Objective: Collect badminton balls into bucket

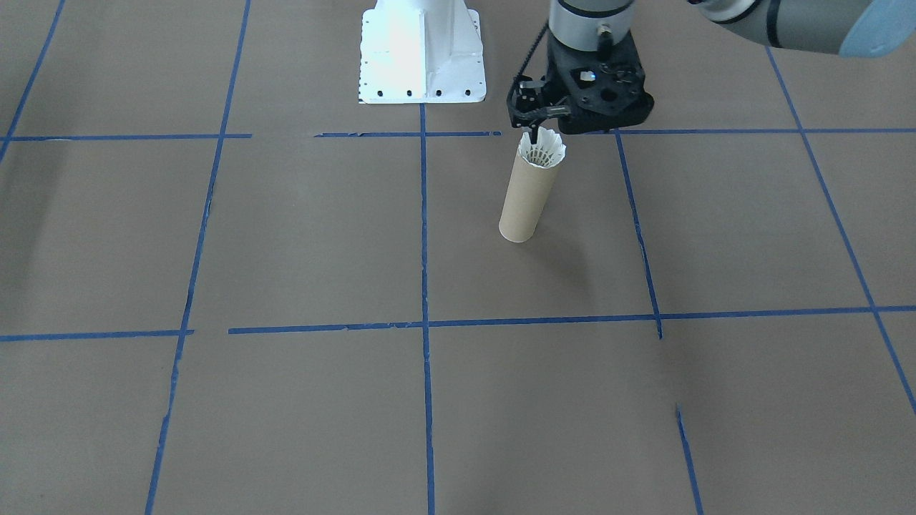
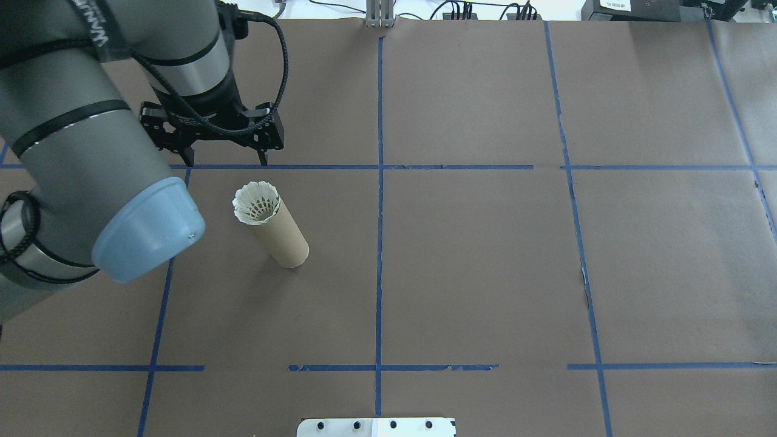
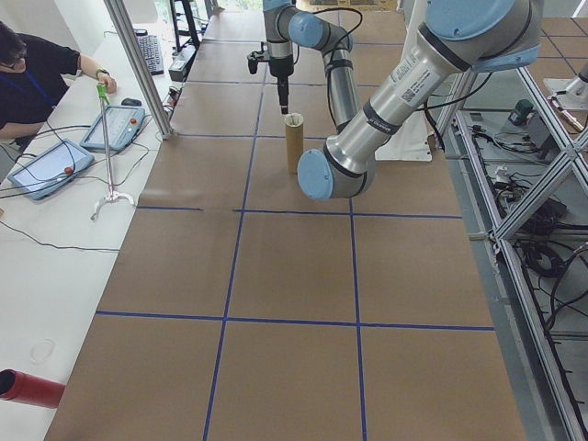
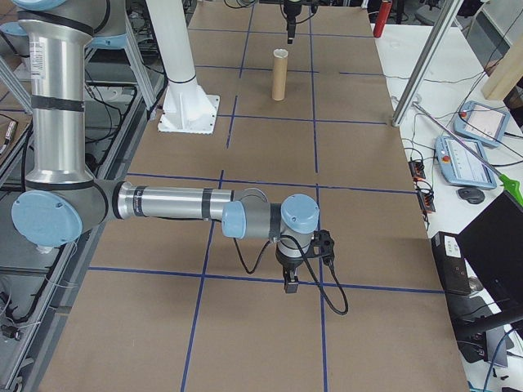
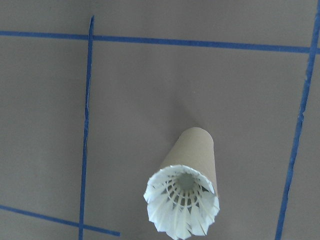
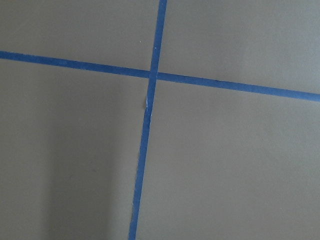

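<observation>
we see the left gripper (image 2: 223, 159) hanging above the table (image 2: 485, 255) just behind the tube (image 2: 280, 233), its two fingers apart and holding nothing. from the front camera the same gripper (image 1: 533, 132) sits right over the tube's (image 1: 528, 200) mouth. the tube stands upright on the brown paper, in the square left of the centre tape line (image 2: 380, 200). the shuttlecock (image 2: 257, 203) is in the tube's mouth, cork down inside, its white feather skirt flaring out over the rim. the left wrist camera looks straight down on the shuttlecock (image 5: 181, 207) and into its open skirt, with the tube (image 5: 192, 152) below it.

further right, the white base (image 2: 376, 427) shows at the near edge of the table. the right gripper (image 4: 289, 282) shows only from the right end of the table, hanging low over the paper near a tape crossing, well apart from the tube (image 4: 279, 75); we cannot tell how its jaws stand. its wrist camera shows only paper and crossing tape (image 6: 152, 75).
</observation>
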Controlling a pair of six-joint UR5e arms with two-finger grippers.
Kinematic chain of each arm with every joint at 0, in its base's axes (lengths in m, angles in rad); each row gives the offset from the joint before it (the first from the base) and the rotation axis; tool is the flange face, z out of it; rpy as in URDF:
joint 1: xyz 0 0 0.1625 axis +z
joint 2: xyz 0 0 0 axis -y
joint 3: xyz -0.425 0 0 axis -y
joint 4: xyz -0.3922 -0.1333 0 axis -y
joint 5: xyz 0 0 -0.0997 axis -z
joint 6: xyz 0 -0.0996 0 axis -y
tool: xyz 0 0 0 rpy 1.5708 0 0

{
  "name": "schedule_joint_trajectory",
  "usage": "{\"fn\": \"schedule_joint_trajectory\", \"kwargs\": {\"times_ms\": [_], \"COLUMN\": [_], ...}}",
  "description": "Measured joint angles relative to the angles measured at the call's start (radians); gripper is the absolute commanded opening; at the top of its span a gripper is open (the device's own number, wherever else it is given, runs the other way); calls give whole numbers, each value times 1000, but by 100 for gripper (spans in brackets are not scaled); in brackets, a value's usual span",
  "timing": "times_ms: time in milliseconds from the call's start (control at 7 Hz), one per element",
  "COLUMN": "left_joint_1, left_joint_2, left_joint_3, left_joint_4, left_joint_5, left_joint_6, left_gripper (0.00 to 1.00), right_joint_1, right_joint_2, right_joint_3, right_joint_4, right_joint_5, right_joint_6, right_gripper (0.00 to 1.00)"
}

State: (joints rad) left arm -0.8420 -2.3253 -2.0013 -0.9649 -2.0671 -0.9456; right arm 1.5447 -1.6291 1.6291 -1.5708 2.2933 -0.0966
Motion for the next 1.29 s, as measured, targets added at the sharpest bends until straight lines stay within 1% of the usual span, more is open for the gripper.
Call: {"fn": "schedule_joint_trajectory", "kwargs": {"times_ms": [143,286,571,714,857,1000,1286], "left_joint_1": [-61,-114,-208,-264,-349,-443,-623], "left_joint_2": [94,167,281,351,428,490,619], "left_joint_3": [-5,3,67,107,166,226,323], "left_joint_4": [-159,-261,-406,-482,-562,-609,-625], "left_joint_5": [-6,-10,-13,-36,-103,-175,-289], "left_joint_6": [51,124,269,365,501,633,877], "left_gripper": [100,100,100,100,100,100,100], "right_joint_1": [0,0,0,0,0,0,0], "right_joint_2": [0,0,0,0,0,0,0], "right_joint_3": [0,0,0,0,0,0,0], "right_joint_4": [0,0,0,0,0,0,0], "right_joint_5": [0,0,0,0,0,0,0], "right_joint_6": [0,0,0,0,0,0,0], "right_gripper": [100,100,100,100,100,100,100]}}
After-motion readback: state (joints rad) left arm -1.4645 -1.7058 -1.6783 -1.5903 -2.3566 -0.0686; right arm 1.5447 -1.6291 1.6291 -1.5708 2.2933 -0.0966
